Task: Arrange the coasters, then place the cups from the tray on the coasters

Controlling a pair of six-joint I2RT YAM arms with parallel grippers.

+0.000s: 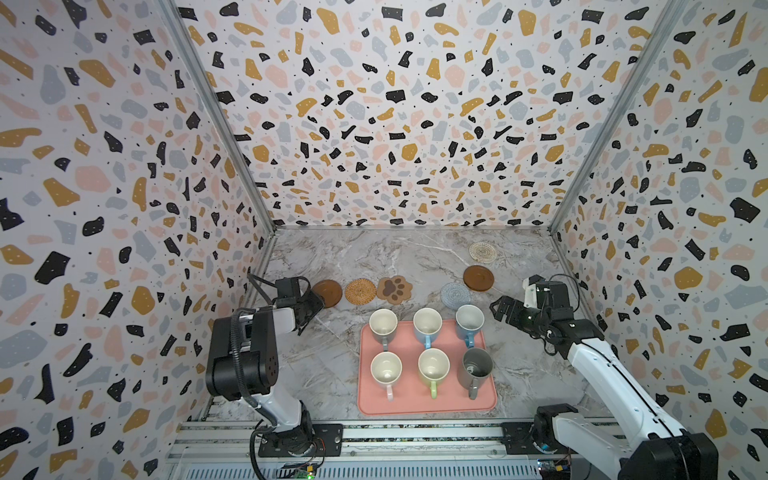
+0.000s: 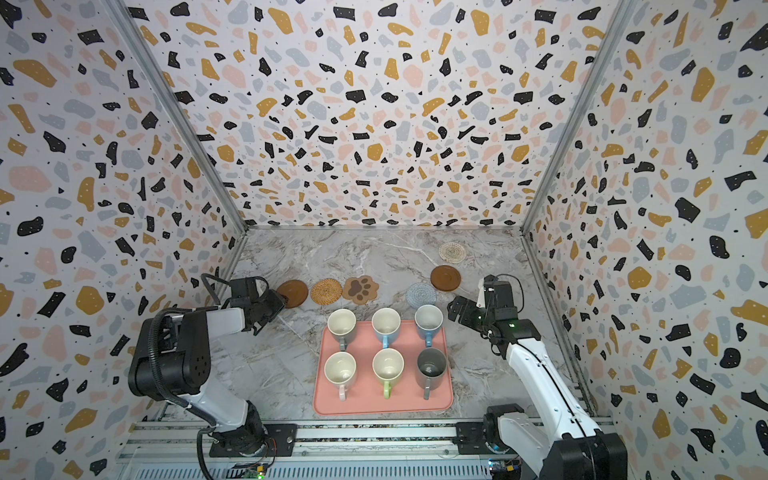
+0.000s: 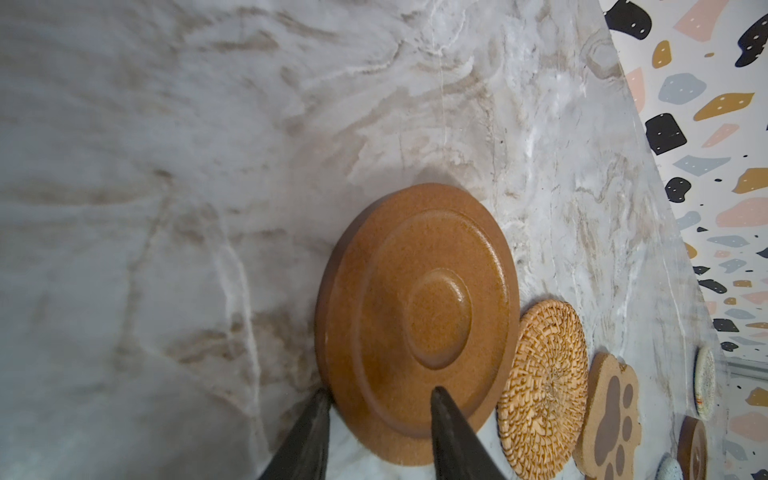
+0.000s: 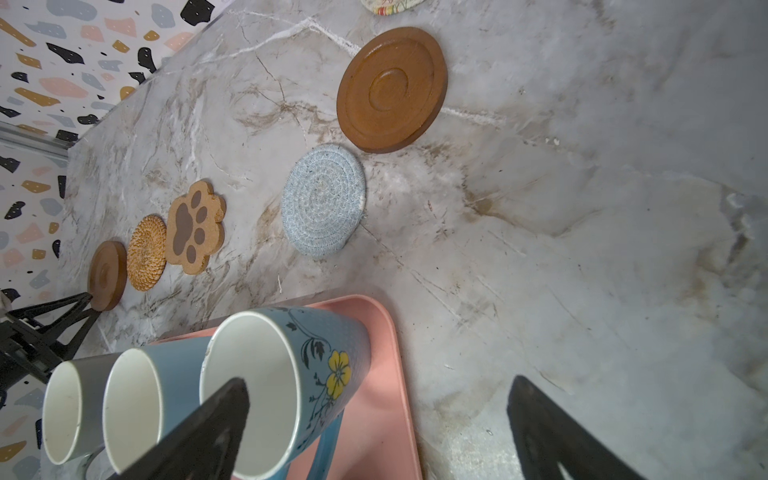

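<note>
A row of coasters lies behind the tray (image 1: 428,409): brown disc (image 1: 331,292), rattan round (image 1: 360,291), paw print (image 1: 394,288), grey-blue round (image 1: 455,295). A second brown disc (image 1: 478,278) and a cream woven round (image 1: 483,252) lie farther back right. My left gripper (image 3: 380,392) is partly open over the first brown disc (image 3: 415,316), which rests on the table: one fingertip presses its outer edge, the other sits on its top face. Several cups stand on the tray, among them a blue flowered one (image 4: 291,374). My right gripper (image 4: 380,384) hangs open beside the tray's back right corner, holding nothing.
Terrazzo-patterned walls (image 1: 124,208) close in the marble table (image 1: 324,365) on the left, back and right. A metal rail (image 1: 415,434) with both arm bases runs along the front edge. The right arm (image 1: 602,365) slants in from the front right.
</note>
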